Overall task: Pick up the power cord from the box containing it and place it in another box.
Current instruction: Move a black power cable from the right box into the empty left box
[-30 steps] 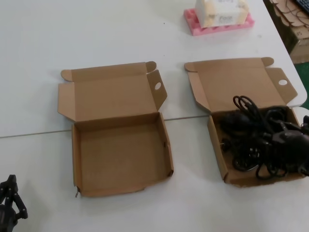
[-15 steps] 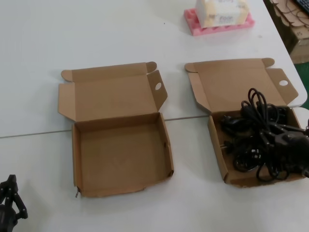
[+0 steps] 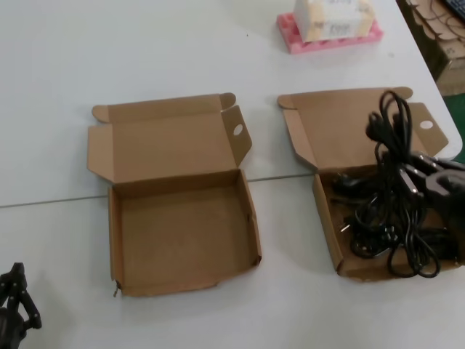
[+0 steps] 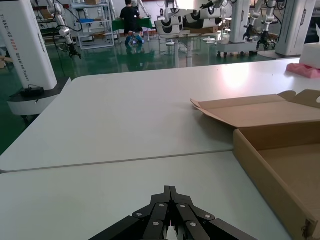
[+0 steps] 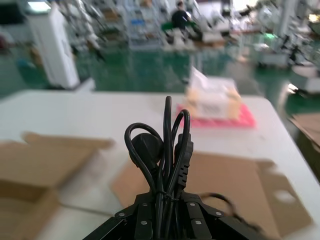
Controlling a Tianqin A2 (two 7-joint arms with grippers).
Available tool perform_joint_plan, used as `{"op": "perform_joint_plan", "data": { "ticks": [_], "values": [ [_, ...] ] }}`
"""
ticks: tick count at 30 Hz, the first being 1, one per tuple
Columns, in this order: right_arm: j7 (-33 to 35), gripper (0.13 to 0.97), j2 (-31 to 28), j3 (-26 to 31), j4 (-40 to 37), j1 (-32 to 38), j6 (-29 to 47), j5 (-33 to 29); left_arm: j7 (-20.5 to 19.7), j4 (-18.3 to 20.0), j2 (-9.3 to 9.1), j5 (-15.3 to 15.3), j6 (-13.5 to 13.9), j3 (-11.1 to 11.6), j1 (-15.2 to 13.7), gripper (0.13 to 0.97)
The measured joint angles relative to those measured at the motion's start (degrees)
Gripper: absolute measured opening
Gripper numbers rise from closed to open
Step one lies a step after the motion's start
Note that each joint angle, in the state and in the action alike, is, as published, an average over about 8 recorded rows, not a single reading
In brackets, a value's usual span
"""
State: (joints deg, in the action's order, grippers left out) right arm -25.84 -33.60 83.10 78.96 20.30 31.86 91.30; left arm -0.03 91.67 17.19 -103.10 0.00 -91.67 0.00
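Head view: my right tool [image 3: 418,177] clamped on thin black rubber power cord bundle [image 3: 396,156], raised above neat-walled brown cardboard box [image 3: 328,236]. Left tool [image 4: 170,197] pinched together, parked near ragged-walled brown cardboard box [image 3: 251,218] on white counter [image 3: 145,51].

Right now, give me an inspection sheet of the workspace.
Surface: white table, seam running across under both boxes.
Job's things: power cord lifted, loops dangling over the source box, which holds more cords; empty box to its left, ragged front wall.
Clutter: pink foam tray with a white pack, far edge.
Grippers: right gripper clamps the cord bundle; left gripper parked at near-left corner, jaws shut.
Cables: nothing seen beyond the cords.
Surroundings: other robot stations, green floor.
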Motion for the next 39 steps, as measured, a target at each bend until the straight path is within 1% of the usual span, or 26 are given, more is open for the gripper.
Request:
{"op": "perform_joint_plan", "data": {
  "ticks": [4, 8, 11, 15, 18, 22, 30, 39],
  "values": [
    [0.0, 0.225, 2.6, -4.7, 6.6, -2.7, 4.5, 0.5, 0.0, 0.0, 0.0, 0.0, 0.0, 0.0, 0.0, 0.163],
    [0.0, 0.223, 5.3, -7.4, 11.2, -4.5, 8.5, 0.9, 0.0, 0.0, 0.0, 0.0, 0.0, 0.0, 0.0, 0.163],
    [0.0, 0.222, 7.0, -7.7, 13.4, -5.2, 10.6, 1.0, 0.0, 0.0, 0.0, 0.0, 0.0, 0.0, 0.0, 0.163],
    [0.0, 0.221, 9.3, -5.8, 15.4, -5.6, 11.9, 0.8, 0.0, 0.0, 0.0, 0.0, 0.0, 0.0, 0.0, 0.163],
    [0.0, 0.221, 10.8, -2.6, 16.0, -5.3, 11.5, 0.3, 0.0, 0.0, 0.0, 0.0, 0.0, 0.0, 0.0, 0.163],
    [0.0, 0.22, 11.8, 3.5, 14.9, -3.6, 8.9, -0.8, 0.0, 0.0, 0.0, 0.0, 0.0, 0.0, 0.0, 0.163],
    [0.0, 0.22, 11.0, 17.7, 8.5, 2.5, -0.4, -2.3, 0.0, 0.0, 0.0, 0.0, 0.0, 0.0, 0.0, 0.163],
    [0.0, 0.219, 9.8, 32.7, 2.0, 7.9, -10.8, -2.9, 0.0, 0.0, 0.0, 0.0, 0.0, 0.0, 0.0, 0.163]
  ]
}}
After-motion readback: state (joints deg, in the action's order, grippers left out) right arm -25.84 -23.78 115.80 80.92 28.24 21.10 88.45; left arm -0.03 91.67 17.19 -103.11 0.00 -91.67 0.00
